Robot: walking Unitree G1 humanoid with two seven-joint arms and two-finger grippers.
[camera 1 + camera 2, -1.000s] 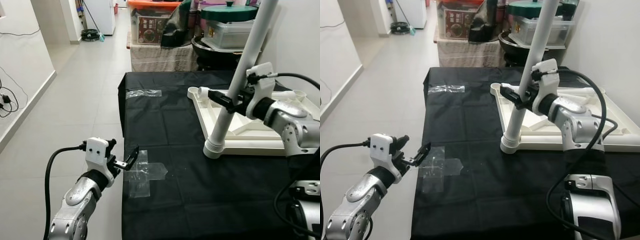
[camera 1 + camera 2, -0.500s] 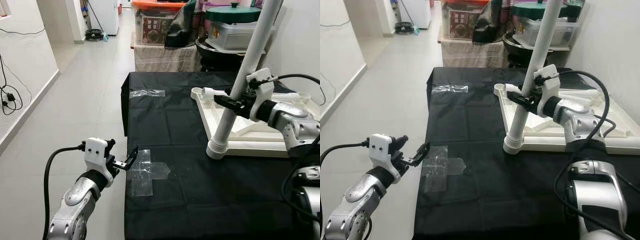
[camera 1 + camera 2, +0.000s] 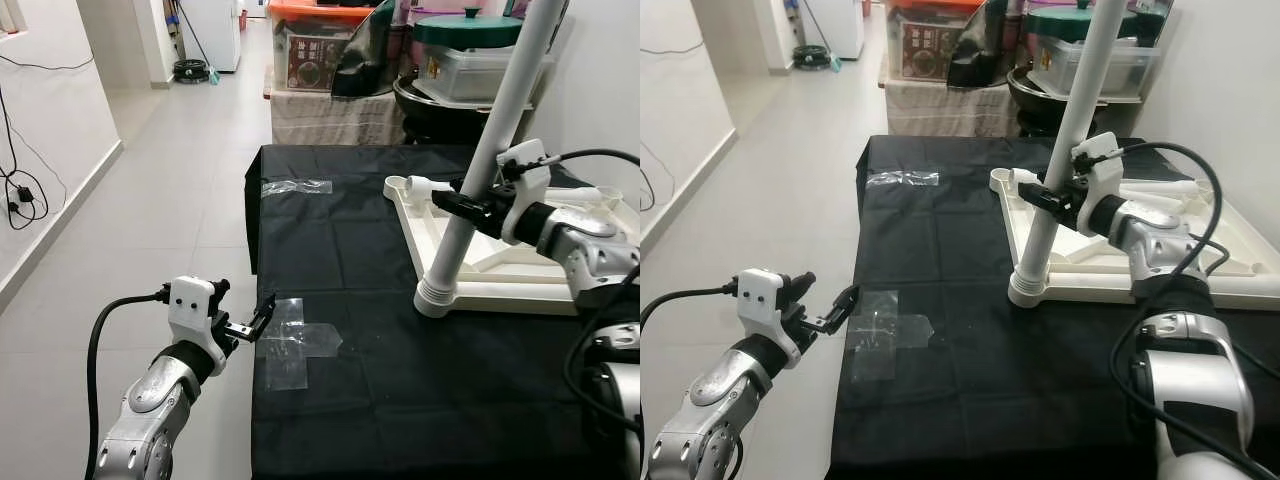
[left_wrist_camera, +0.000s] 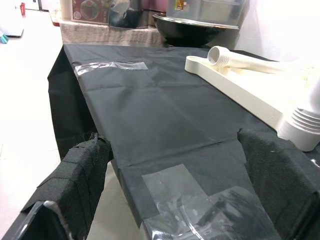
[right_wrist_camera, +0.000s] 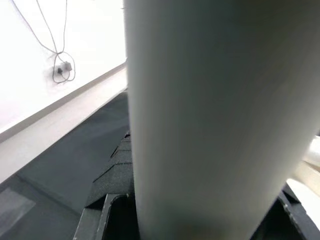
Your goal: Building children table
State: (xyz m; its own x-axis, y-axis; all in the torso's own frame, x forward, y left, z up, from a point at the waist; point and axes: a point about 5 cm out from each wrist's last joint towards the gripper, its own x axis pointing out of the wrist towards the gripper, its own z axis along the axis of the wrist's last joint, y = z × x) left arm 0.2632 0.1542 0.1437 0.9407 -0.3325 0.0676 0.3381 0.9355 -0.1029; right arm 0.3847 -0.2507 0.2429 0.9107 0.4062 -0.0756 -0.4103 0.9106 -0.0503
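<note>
Right gripper (image 3: pixel 468 203) clamping smooth white cylindrical leg (image 3: pixel 488 150), black cloth (image 3: pixel 370 330)

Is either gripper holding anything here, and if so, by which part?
The right gripper clamps the white table leg partway up its shaft, above the ribbed base. The left gripper is open and holds nothing, at the table edge by the tape.

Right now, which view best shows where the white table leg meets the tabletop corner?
The left eye view: the white leg stands in the tabletop corner, ribbed collar visible. The right eye view matches it; the left wrist view catches the collar; the right wrist view, bare shaft.
</note>
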